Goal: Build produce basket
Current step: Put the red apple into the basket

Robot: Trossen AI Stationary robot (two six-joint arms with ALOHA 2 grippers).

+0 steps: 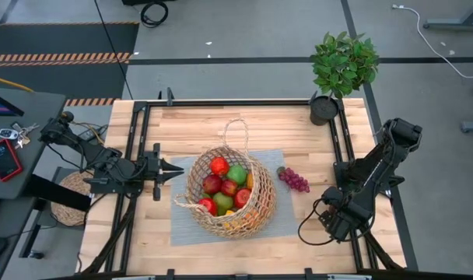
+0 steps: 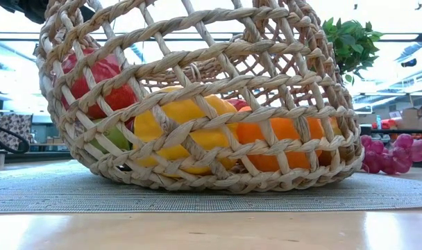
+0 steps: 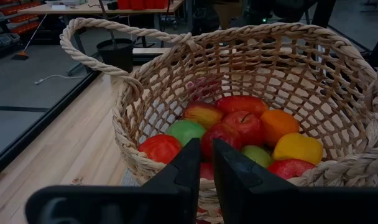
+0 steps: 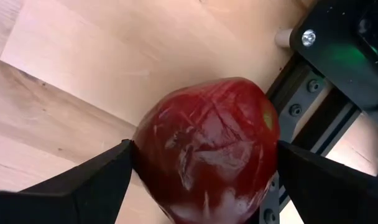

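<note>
The wicker basket (image 1: pixel 232 194) lies tipped on a grey mat (image 1: pixel 182 225) at mid-table, its opening facing the left arm. Inside it are red, green, orange and yellow produce (image 3: pixel 239 130). Purple grapes (image 1: pixel 293 180) lie on the mat's right edge beside it. My left gripper (image 1: pixel 176 169) is shut, level, at the basket's left rim. My right gripper (image 1: pixel 334 222) points down near the table's right edge, open. Its fingers stand on either side of a dark red apple (image 4: pixel 207 149) that lies on the wood. My left gripper's shut fingertips (image 3: pixel 192 162) stand right at the basket's near rim (image 3: pixel 145 168); whether they touch it I cannot tell. My right gripper comes from above with one finger (image 4: pixel 102 177) at each side of the apple's widest part (image 4: pixel 142 155); whether the fingers touch it I cannot tell.
A black frame rail (image 4: pixel 301 118) runs close beside the apple. A potted plant (image 1: pixel 341 66) stands at the far right corner. The basket's loop handle (image 1: pixel 236 132) points toward the far edge. Bare wood lies along the near and far edges.
</note>
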